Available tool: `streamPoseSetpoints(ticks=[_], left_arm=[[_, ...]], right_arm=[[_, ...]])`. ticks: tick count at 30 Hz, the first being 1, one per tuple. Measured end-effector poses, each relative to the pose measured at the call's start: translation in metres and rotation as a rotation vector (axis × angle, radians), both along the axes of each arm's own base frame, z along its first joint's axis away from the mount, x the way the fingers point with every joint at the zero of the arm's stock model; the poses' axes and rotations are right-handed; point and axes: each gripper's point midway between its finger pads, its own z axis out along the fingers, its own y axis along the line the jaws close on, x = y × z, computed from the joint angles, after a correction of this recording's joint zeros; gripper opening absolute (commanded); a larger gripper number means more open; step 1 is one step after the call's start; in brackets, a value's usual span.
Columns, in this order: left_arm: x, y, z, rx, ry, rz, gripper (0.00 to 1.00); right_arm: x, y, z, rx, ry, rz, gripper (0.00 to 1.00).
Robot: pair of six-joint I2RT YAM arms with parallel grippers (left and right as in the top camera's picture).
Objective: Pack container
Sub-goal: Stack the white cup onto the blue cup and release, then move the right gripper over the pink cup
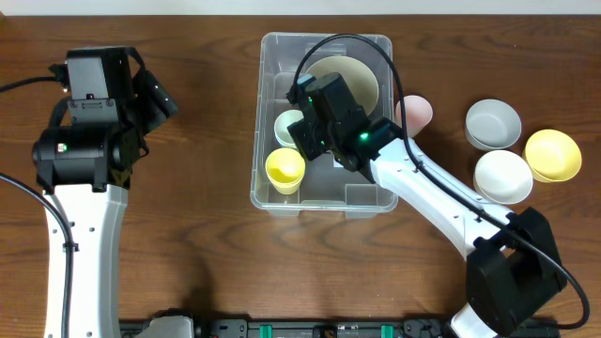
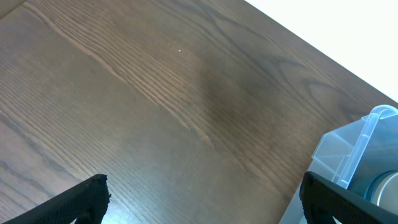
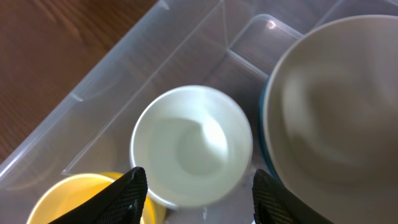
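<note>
Right arm (image 1: 441, 197) bent down into the clear container (image 1: 326, 38) mid-table, right gripper (image 3: 199, 190) parted astride a white cup (image 3: 193, 149), contact unclear, left gripper (image 2: 204, 193) spread wide over the wood table (image 2: 155, 93), yellow cup (image 3: 81, 199) cropped by frame edge

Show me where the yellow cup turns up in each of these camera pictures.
Overhead: the yellow cup stands in the lower left corner of the clear bin.
Left wrist: not in it; only a corner of the bin shows at the right edge.
Right wrist: bottom left, beside a white cup.
Shared landmark: the clear bin, in all three.
</note>
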Motion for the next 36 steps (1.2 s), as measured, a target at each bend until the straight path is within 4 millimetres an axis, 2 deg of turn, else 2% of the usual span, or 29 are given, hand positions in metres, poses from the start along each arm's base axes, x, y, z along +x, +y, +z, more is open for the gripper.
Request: streamPoseSetpoints(ticks=[3,7,11,13,15,18,21,25,29,36], left_arm=[[0.0,0.0,0.0,0.0,0.0,0.0,0.98],[0.0,0.0,0.0,0.0,0.0,0.0,0.98],[0.0,0.0,0.0,0.0,0.0,0.0,0.98],[0.0,0.0,0.0,0.0,0.0,0.0,0.98],[0.0,0.0,0.0,0.0,0.0,0.0,0.98],[0.0,0.0,0.0,0.0,0.0,0.0,0.98],[0.0,0.0,0.0,0.0,0.0,0.0,0.98],[0.0,0.0,0.0,0.0,0.0,0.0,0.98],[0.0,0.0,0.0,0.0,0.0,0.0,0.98],[0.0,0.0,0.0,0.0,0.0,0.0,0.98]], right_arm=[[-0.001,-0.003,-0.001,-0.008,0.01,-0.006,0.56],[-0.004,-0.028,0.005,-0.032,0.057,-0.08,0.55],[0.005,-0.079,0.044,-0.02,0.042,-0.234,0.55],[0.008,-0.111,0.067,-0.002,0.022,-0.32,0.54],[0.01,-0.15,0.088,0.012,0.007,-0.425,0.54],[0.01,-0.196,0.096,0.006,0.018,-0.541,0.54],[0.01,-0.234,0.086,-0.015,0.064,-0.647,0.54],[0.014,-0.261,0.064,-0.038,0.123,-0.72,0.55],[0.019,-0.267,0.034,-0.07,0.198,-0.738,0.56],[0.03,-0.262,-0.028,-0.118,0.331,-0.725,0.57]])
